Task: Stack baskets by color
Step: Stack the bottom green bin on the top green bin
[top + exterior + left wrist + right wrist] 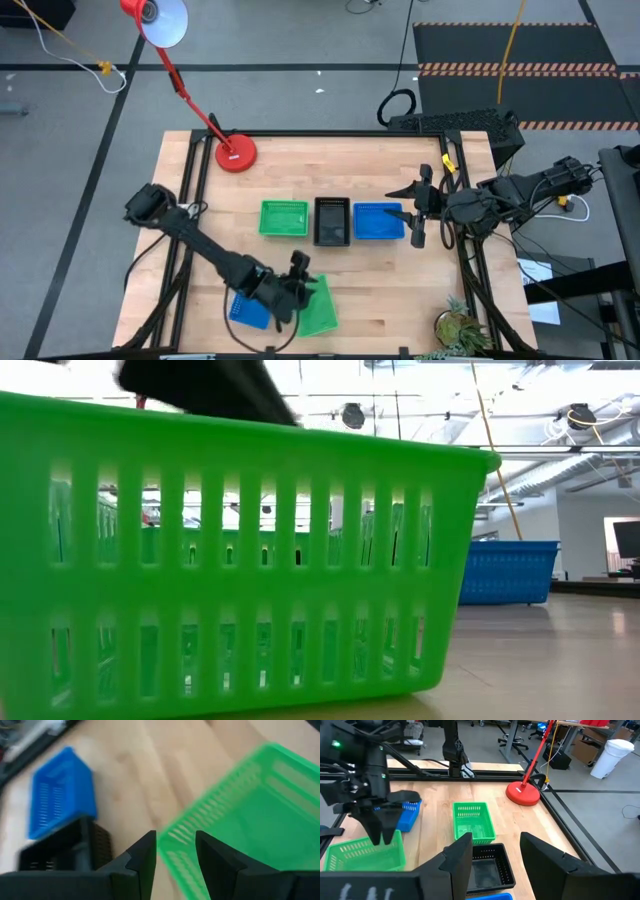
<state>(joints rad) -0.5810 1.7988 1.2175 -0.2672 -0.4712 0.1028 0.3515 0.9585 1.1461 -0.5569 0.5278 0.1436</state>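
**A:** What does the high view give you?

**B:** You have a row at the table's middle: a green basket [284,218], a black basket [332,221] and a blue basket [378,221], side by side. Your left gripper [297,287] is near the front edge, over a loose green basket [320,306] that lies askew, with a second blue basket [249,311] just beside it. Your right gripper [417,212] hangs just beside the row's blue basket. The red lamp base [236,153] stands well behind the row.

**A:** The low view?

**B:** The loose green basket [230,560] fills most of it, resting flat on the table [540,660]; a blue basket [508,571] sits farther back.

**A:** Left wrist?

**B:** Your left fingers [142,860] stand partly apart with nothing between them; the green basket [250,820] lies just beyond their tips, not gripped.

**A:** Right wrist?

**B:** Your right fingers [460,855] stand partly apart and empty above the black basket [487,867]. Farther off, your left gripper [382,837] hovers at the loose green basket [365,854].
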